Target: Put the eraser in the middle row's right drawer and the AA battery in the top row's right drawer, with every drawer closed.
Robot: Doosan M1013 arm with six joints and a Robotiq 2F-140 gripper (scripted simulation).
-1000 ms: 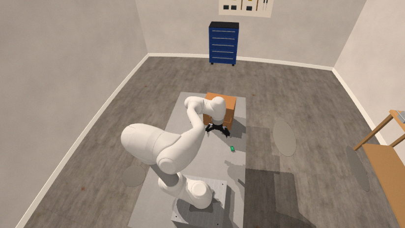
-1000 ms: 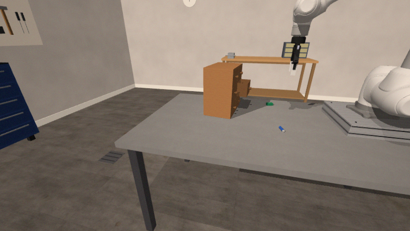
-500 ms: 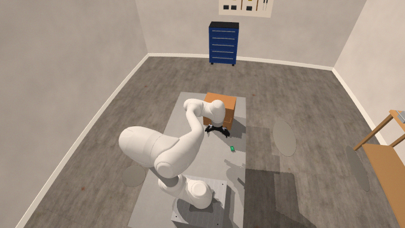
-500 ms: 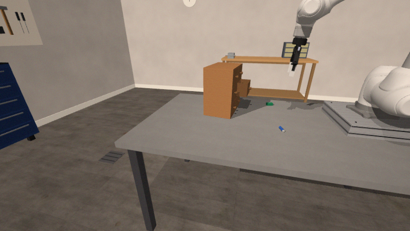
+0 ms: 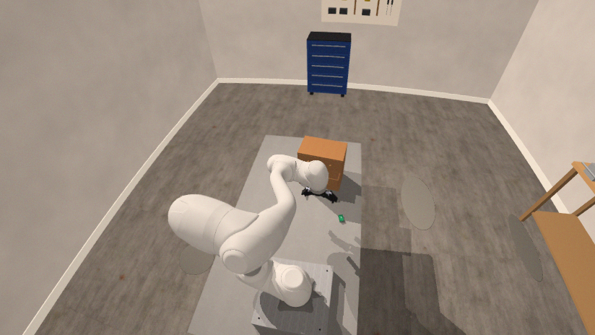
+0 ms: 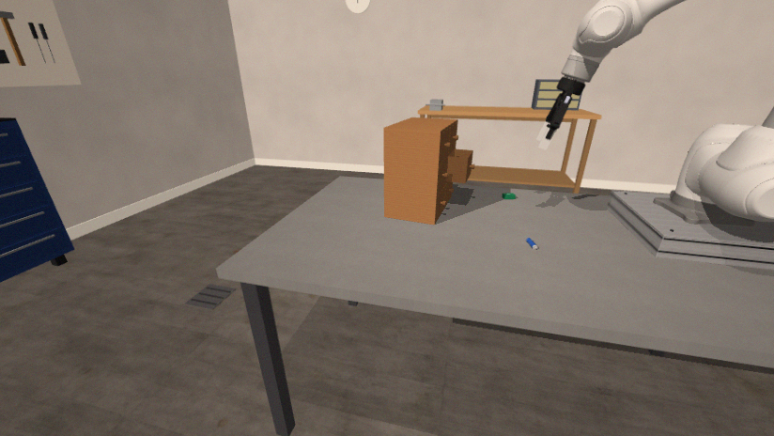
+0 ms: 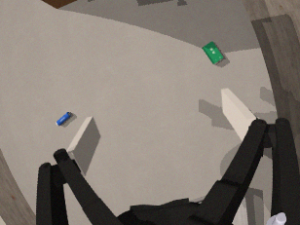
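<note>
Going left to right in the exterior view, the small chest (image 5: 322, 147) (image 6: 411, 170) stands upright on the table (image 5: 294, 216) (image 6: 347, 254). The right drawer of the middle row (image 5: 334, 184) (image 6: 461, 166) sticks out, so it looks ready for the eraser. The top row looks pushed in, so its right drawer has yet to be pulled out for the battery.

Next comes the green block (image 5: 341, 218) (image 6: 508, 195) (image 7: 213, 53), which I take to be the eraser. It lies on the table, well apart from the chest. The blue AA battery (image 6: 531, 242) (image 7: 63, 119) lies on the table too. So 0 of the 2 things are put away. After that, both drawers must be in and the arm must back off.

The gripper (image 5: 319, 196) (image 6: 546, 142) (image 7: 158, 114) is up above the table, wide open, with nothing in it. Its next job is probably to get the eraser.

Some bits are hard to see. In the wrist view, a brown corner is cut off at the top left, and I can't tell what part it is. In the top view, the arm hides the battery and much of the chest's front. I can't see inside the open drawer.

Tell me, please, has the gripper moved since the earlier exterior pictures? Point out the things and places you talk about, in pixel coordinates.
Yes: the gripper (image 5: 319, 196) (image 6: 546, 137) (image 7: 158, 114) has tilted, its fingertips swinging toward the small chest (image 5: 322, 148) (image 6: 411, 170).
</note>
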